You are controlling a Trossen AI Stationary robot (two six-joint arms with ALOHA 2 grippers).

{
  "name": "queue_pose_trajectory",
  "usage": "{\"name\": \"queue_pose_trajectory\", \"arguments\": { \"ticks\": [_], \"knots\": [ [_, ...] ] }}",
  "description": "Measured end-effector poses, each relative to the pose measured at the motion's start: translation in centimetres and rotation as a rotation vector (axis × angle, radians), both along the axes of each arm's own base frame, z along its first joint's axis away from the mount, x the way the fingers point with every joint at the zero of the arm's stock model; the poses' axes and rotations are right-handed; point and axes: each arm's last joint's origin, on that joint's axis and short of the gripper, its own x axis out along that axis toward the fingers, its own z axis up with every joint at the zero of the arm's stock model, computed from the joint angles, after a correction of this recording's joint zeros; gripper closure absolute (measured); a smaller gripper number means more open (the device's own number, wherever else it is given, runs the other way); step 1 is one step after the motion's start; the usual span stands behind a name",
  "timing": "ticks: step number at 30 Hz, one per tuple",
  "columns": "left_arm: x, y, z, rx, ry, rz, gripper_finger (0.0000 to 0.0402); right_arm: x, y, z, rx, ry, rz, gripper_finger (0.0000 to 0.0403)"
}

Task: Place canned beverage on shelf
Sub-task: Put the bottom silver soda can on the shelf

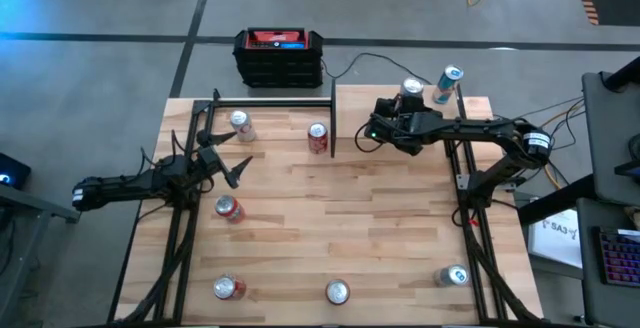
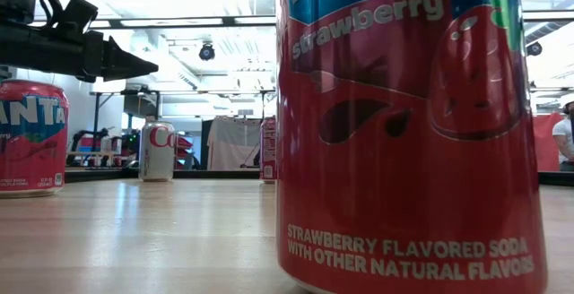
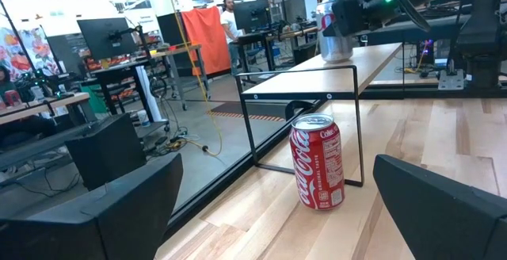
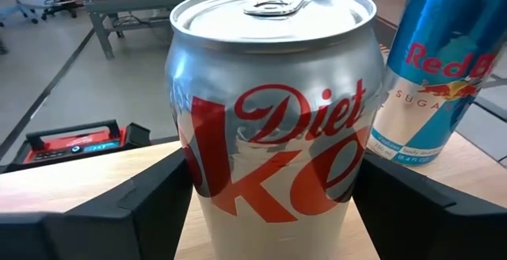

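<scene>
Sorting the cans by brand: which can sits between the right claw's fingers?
The silver Diet Coke can, standing upright on the shelf between the right claw fingers. The blue Red Bull can stands beside it; the other cans are on the tabletop.

A strawberry soda can point(image 2: 408, 133) stands right in front of the low camera on the wooden tabletop point(image 2: 134, 240), filling most of the right half. At the left edge stands a red Fanta can point(image 2: 31, 137), and farther back a silver Coke can point(image 2: 157, 151). A dark gripper point(image 2: 121, 64) reaches in from the upper left, well above the table.
</scene>
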Motion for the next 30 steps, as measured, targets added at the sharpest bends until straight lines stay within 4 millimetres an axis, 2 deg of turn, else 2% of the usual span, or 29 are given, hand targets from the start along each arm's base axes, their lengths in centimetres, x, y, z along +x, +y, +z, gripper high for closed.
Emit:
{"name": "queue_pose_trajectory", "arguments": {
  "ticks": [30],
  "knots": [
    [0.0, 0.0, 0.0, 0.000, 0.000, 0.000, 0.0003, -1.5, -2.7, 0.0, -0.002, 0.001, -0.113, 0.0106]
  ]
}}
